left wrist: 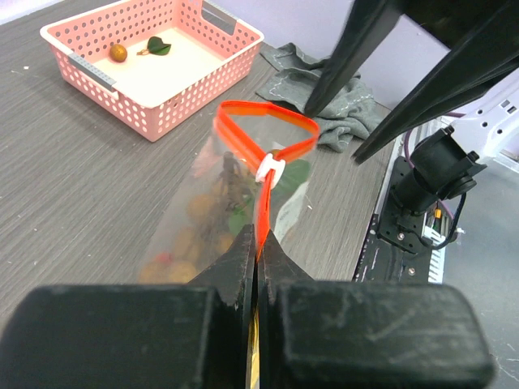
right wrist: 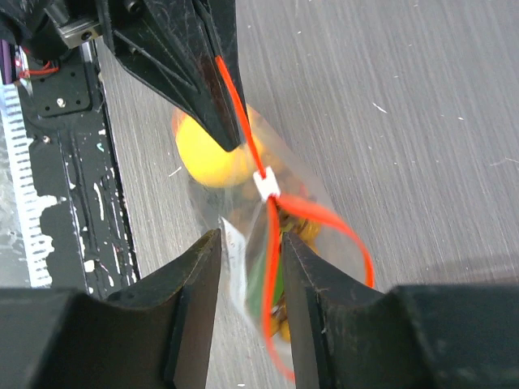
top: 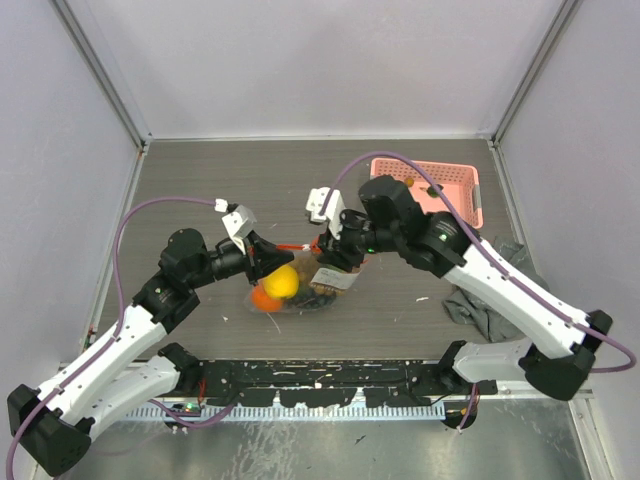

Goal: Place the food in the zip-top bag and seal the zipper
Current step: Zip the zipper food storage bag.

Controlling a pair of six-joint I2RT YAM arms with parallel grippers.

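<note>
The clear zip-top bag point(top: 305, 290) lies mid-table, holding the yellow fruit point(top: 282, 280), an orange fruit point(top: 265, 297) and the brown balls point(top: 325, 293). My left gripper point(left wrist: 258, 235) is shut on the red-orange zipper point(left wrist: 263, 203) at the bag's near end. The white slider point(left wrist: 270, 168) sits partway along, and beyond it the zipper gapes in a loop. My right gripper point(right wrist: 251, 239) is open, its fingers either side of one strand of the zipper point(right wrist: 273, 235), just past the slider point(right wrist: 265, 184). The yellow fruit point(right wrist: 207, 154) shows through the plastic.
A pink lattice basket point(top: 476, 195) stands at the back right; in the left wrist view point(left wrist: 154, 121) it holds a small orange-brown fruit point(left wrist: 118, 53) and a green leaf point(left wrist: 159, 47). A grey cloth point(top: 480, 300) lies at the right. The two grippers are close together over the bag.
</note>
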